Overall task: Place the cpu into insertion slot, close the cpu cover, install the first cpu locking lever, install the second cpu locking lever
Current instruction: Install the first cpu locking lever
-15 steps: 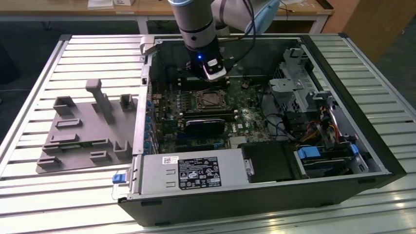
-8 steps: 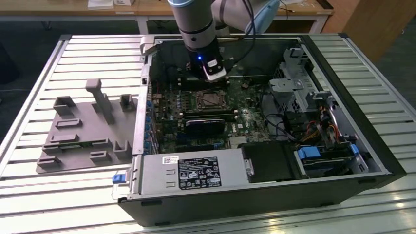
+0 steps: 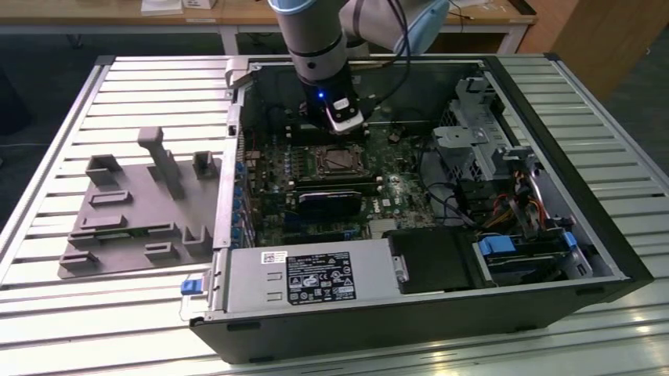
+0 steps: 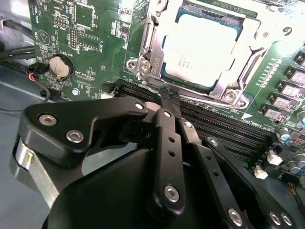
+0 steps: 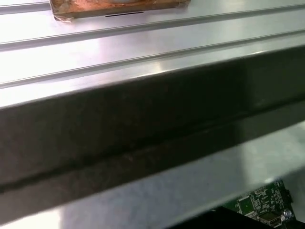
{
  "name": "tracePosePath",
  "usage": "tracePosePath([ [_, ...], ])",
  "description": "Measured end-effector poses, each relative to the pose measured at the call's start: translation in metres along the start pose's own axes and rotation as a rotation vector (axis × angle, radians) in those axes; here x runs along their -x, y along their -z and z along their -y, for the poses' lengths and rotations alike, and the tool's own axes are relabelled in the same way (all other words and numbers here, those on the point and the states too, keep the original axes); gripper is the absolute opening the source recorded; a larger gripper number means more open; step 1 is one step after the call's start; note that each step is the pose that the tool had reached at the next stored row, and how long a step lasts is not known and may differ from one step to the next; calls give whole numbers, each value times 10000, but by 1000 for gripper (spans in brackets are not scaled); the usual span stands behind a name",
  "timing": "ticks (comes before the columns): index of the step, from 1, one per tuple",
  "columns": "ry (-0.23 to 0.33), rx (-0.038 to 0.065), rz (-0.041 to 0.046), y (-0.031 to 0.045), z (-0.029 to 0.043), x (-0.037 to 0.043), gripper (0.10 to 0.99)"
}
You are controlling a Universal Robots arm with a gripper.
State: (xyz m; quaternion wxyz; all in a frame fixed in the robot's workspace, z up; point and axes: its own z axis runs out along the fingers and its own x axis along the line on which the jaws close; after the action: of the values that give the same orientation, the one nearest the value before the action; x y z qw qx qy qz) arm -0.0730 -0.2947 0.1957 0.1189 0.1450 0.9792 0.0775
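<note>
Grey moulded fixture sits on the counter, well off the insertion slot toward the exterior view's left and outside the case. My hand hangs inside the case, just beside the slot on its far-wall side.

In the second wrist view my hand has its fingers pressed together at the tips, pinching nothing. The coin cell is off to one side of the slot. The cpu is seated in the slot, edges square to the frame, so no long axis to align. It lies off to one side of my fingertips, with the memory slots running along the slot's near edge. The cpu cover looks to lie flat around the cpu. I can't tell whether the levers are latched.
</note>
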Motion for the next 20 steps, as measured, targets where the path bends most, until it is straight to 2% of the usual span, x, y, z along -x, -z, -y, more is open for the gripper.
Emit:
tracePosePath([
  [7,8,-83,23,-22,5,-4,102],
  [15,-11,-101,34,-42,-1,21,102],
  [20,-12,-100,35,-59,-14,66,102],
])
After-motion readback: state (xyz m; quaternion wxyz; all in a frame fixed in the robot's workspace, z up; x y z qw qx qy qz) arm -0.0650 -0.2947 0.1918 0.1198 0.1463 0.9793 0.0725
